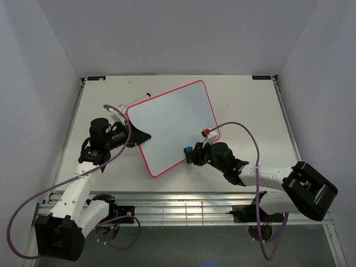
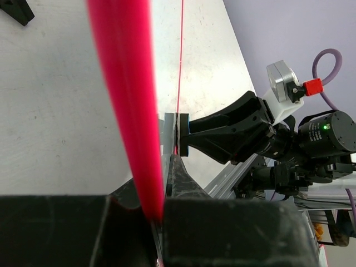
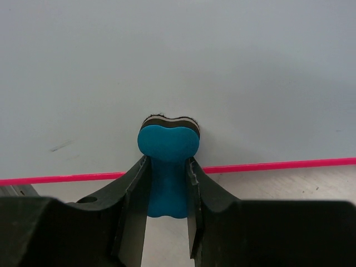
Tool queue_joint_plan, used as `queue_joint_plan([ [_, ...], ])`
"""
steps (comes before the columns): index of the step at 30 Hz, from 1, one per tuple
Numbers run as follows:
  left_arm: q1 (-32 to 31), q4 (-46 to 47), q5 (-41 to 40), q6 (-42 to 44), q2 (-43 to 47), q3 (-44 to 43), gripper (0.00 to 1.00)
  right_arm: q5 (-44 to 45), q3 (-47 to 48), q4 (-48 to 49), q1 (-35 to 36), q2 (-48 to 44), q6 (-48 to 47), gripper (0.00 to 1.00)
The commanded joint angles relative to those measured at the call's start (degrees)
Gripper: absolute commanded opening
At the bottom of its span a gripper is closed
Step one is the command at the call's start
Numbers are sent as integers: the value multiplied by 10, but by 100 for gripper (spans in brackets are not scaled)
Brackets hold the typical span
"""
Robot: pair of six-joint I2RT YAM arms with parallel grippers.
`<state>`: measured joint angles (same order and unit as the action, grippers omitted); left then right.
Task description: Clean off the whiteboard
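Black fingers of my right gripper clamp tight on the waist of a small blue bone-shaped foam eraser. Its dark felt face is pressed just beyond my fingertips against the large white rectangular whiteboard, right above the thin pink-red frame that runs across beneath the fingertips. On the left side of the board, my left gripper is closed hard on the adjacent frame edge, which rises straight out from between its fingers. The board does not lie flat on the pale table but is tipped up. The surface ahead of my right fingers looks clean but for a faint grey streak off to their left. Trouble, as I judge it, sits at this edge. With the eraser working so close to the frame, a stroke back toward my wrist could catch the felt on the raised lip or run it off the board, twisting the narrow foam out of my pinch. Pressing harder to lift that streak could also make the board pivot or slide in my left fingers, since they hold only a slim strip of frame.
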<state>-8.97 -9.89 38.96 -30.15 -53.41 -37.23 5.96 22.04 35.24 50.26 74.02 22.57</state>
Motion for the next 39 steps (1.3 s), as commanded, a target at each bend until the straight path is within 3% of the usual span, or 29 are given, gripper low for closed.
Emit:
queue_joint_plan([
  [1, -11, -114, -30, 37, -11, 19, 0, 45, 12, -122, -8, 27, 52, 8],
  [5, -11, -114, -28, 37, -13, 18, 0, 74, 18, -170, -38, 37, 73, 8],
  [18, -12, -113, -23, 38, -17, 19, 0, 85, 54, -197, -75, 48, 57, 8],
  [21, -12, -112, -21, 38, -19, 19, 0, 42, 53, -175, -73, 36, 18, 8],
  [25, -12, -111, -18, 38, -20, 19, 0, -104, 28, -65, -55, 11, -49, 8],
  [28, -12, -104, -9, 38, -16, 22, 0, -153, 3, -13, -28, -19, -73, 8],
  [39, -12, -98, 5, 36, -12, 24, 0, -213, 119, -17, 92, 30, -72, 8],
])
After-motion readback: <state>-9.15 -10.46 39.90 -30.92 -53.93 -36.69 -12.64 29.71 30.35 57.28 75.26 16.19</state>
